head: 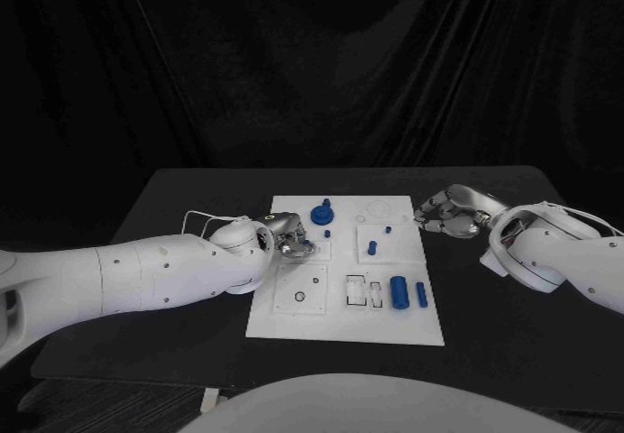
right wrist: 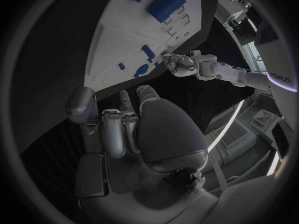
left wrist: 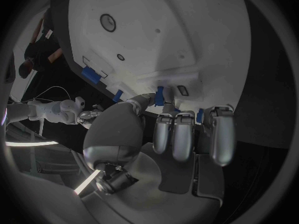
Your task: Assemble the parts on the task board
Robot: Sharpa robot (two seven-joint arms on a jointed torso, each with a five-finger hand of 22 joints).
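The task board point(head: 346, 316) lies mid-desk point(head: 169, 194); blue parts point(head: 399, 293) sit near its front right corner, others toward its far edge. The left hand point(head: 289, 237) hovers over its left edge, fingers curled, seemingly holding something. The right hand point(head: 446, 215), fingers curled on nothing, is beside its far right corner.

the head camera looks down on the task board point(head: 344, 311) from above, while each wrist camera peers past its own hand at that same board.

Left hand point(head: 289, 239) hiding part of board point(head: 390, 325); too small to tell whether anything pinched; right hand point(head: 446, 214) fingertips unclear
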